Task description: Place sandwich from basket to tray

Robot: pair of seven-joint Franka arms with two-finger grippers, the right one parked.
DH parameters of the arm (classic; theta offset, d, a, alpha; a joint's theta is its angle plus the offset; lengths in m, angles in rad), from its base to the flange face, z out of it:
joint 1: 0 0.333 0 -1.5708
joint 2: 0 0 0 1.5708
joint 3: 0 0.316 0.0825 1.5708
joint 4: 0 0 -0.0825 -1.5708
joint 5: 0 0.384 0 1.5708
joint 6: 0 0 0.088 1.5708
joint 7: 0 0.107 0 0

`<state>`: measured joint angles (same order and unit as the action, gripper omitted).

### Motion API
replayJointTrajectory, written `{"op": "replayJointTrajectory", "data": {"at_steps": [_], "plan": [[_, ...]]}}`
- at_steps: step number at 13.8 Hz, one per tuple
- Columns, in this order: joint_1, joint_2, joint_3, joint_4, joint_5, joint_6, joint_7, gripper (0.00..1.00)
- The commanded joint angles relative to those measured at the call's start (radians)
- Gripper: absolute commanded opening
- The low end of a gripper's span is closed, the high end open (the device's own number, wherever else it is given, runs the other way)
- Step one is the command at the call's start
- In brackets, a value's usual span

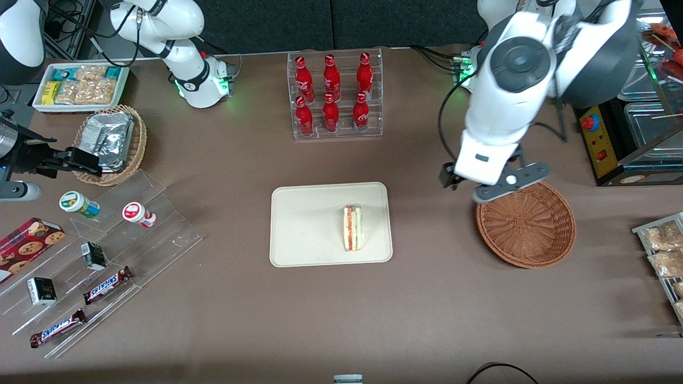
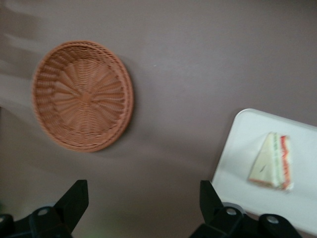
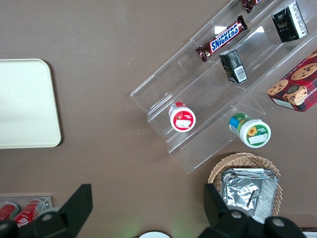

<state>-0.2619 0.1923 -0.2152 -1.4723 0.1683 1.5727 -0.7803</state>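
Note:
The sandwich point(image 1: 352, 229) is a cream wedge with red and green layers; it lies on the cream-beige tray point(image 1: 304, 224), on the part of it toward the working arm's end, and also shows in the left wrist view point(image 2: 272, 162). The reddish-brown wicker basket point(image 1: 525, 224) is empty; it also shows in the left wrist view point(image 2: 81, 95). My left gripper point(image 2: 143, 198) hangs high over the table between tray and basket, by the basket's rim point(image 1: 493, 181). Its fingers point(image 2: 74, 201) are spread wide with nothing between them.
A clear rack of red bottles point(image 1: 333, 96) stands farther from the front camera than the tray. A tan basket of foil packets point(image 1: 109, 141), a snack tray point(image 1: 80, 85) and clear shelves with candy bars point(image 1: 106, 285) lie toward the parked arm's end. Snack packets point(image 1: 664, 250) sit toward the working arm's end.

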Motion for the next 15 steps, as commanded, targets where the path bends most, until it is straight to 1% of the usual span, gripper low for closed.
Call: {"op": "replayJointTrajectory", "data": {"at_steps": [1, 2, 3, 4, 6, 7, 9, 13, 15], "plan": [[0.1, -0.097, -0.003, -0.029, -0.094, -0.084, 0.172, 0.99], [0.157, -0.135, -0.001, -0.029, -0.136, -0.13, 0.237, 0.99], [0.202, -0.169, -0.001, -0.029, -0.145, -0.169, 0.309, 1.0], [0.225, -0.192, 0.005, -0.029, -0.145, -0.203, 0.378, 0.99], [0.228, -0.224, 0.084, -0.033, -0.147, -0.247, 0.502, 0.99], [0.23, -0.241, 0.109, -0.04, -0.147, -0.258, 0.56, 1.0], [0.228, -0.295, 0.16, -0.095, -0.147, -0.252, 0.622, 1.0], [0.224, -0.367, 0.168, -0.198, -0.141, -0.215, 0.656, 1.0], [0.219, -0.411, 0.204, -0.244, -0.147, -0.2, 0.719, 1.0]]}}
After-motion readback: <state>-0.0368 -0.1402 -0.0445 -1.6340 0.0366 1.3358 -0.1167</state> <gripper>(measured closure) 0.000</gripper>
